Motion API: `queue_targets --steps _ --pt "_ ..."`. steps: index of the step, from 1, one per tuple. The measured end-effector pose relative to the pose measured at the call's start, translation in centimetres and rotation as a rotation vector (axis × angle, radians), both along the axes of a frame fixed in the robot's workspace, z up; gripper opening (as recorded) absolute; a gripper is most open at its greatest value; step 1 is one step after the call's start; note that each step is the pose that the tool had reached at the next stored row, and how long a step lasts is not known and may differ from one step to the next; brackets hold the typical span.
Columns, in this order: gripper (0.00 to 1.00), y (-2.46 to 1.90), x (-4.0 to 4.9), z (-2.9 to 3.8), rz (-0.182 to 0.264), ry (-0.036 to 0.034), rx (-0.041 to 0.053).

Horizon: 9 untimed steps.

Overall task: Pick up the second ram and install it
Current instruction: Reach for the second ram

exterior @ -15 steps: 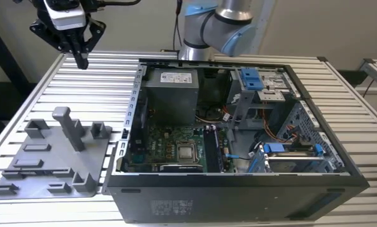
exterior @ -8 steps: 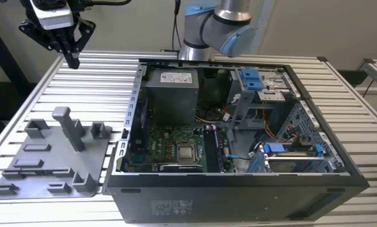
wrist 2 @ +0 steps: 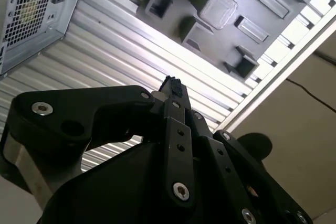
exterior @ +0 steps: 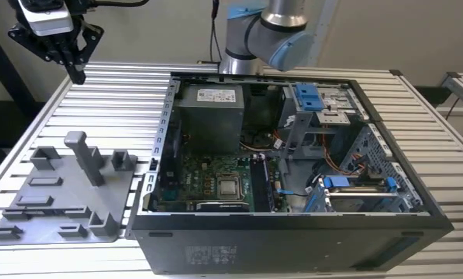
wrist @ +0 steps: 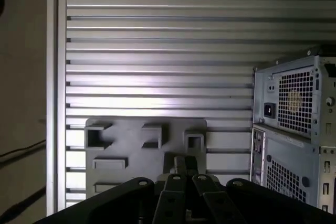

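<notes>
My gripper [exterior: 78,74] hangs high over the back corner of the slatted table, on the exterior view's left, well apart from the open computer case [exterior: 293,238]. Its black fingers [wrist 2: 172,85] meet at the tips in both wrist views, and nothing shows between them. The gripper [wrist: 184,162] points down toward the grey holder tray [wrist: 131,153]. Inside the case, narrow dark slots [exterior: 261,183] run beside the silver CPU [exterior: 229,187]. I cannot tell whether the second ram sits there.
The grey holder tray [exterior: 61,197] with its posts and pockets lies beside the case, on the exterior view's left. The case holds a power supply [exterior: 208,110] and blue brackets [exterior: 309,96]. The arm's base [exterior: 262,35] stands behind the case.
</notes>
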<state>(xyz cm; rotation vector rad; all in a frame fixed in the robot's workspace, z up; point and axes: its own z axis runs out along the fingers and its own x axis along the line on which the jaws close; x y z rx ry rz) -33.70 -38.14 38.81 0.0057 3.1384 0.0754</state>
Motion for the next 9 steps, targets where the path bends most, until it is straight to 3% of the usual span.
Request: queue_targets --steps 9 --pt "0.11 0.34 -2.53 -0.17 0.01 0.0 0.0"
